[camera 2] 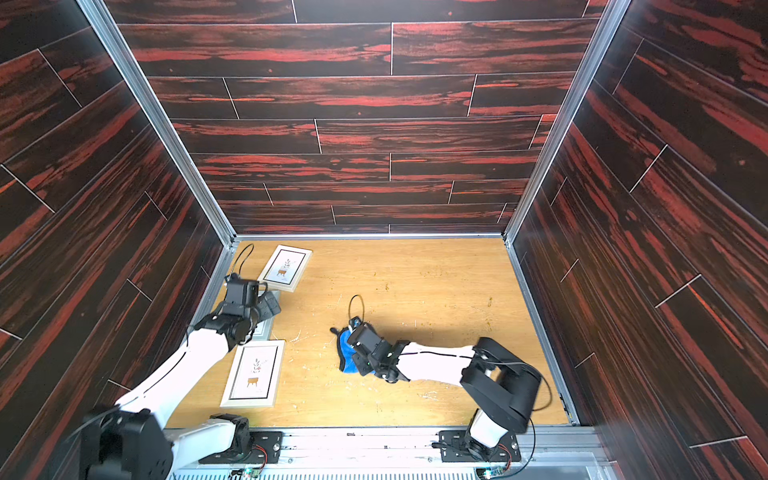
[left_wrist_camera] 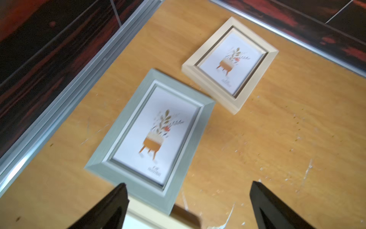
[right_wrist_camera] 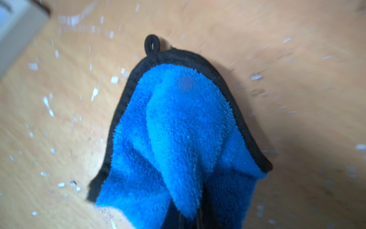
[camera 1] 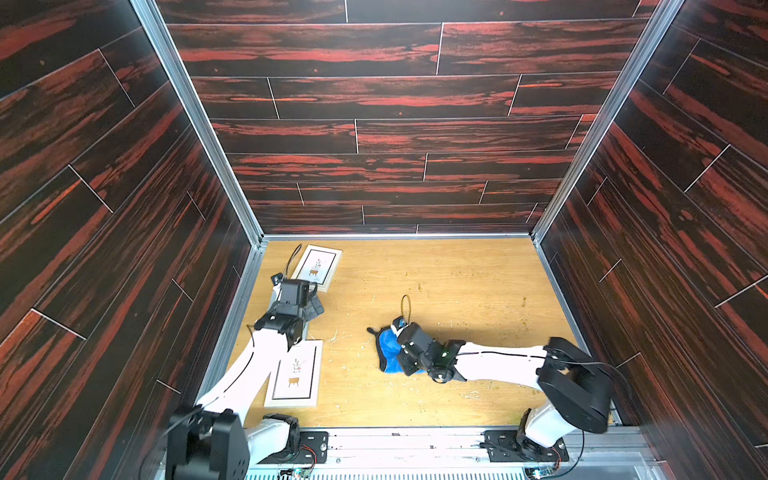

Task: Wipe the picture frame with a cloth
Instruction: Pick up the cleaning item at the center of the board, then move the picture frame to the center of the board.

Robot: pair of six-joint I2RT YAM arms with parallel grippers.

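Dark red-and-black plank walls (camera 1: 374, 104) box in a scratched pale wooden tabletop (camera 1: 457, 270). Near its middle lies the cloth (camera 1: 388, 347), bright blue with black edging, bunched into a ridge whose long axis runs from far left to near right. Its black loop (right_wrist_camera: 152, 44) is at the far end, pointing toward the robot's left. The right gripper (camera 1: 402, 353) is clenched on the cloth's raised fold. Three picture frames lie flat along the left side: a cream frame (left_wrist_camera: 229, 63) farthest, a grey-green frame (left_wrist_camera: 150, 136) next, a white frame (camera 1: 296, 374) nearest. Each holds a print of a plant in an orange pot on legs; the script beneath is too blurred to read. The left gripper (left_wrist_camera: 189, 185) hangs over the grey-green frame's near end, jaws spread wide and grasping nothing.
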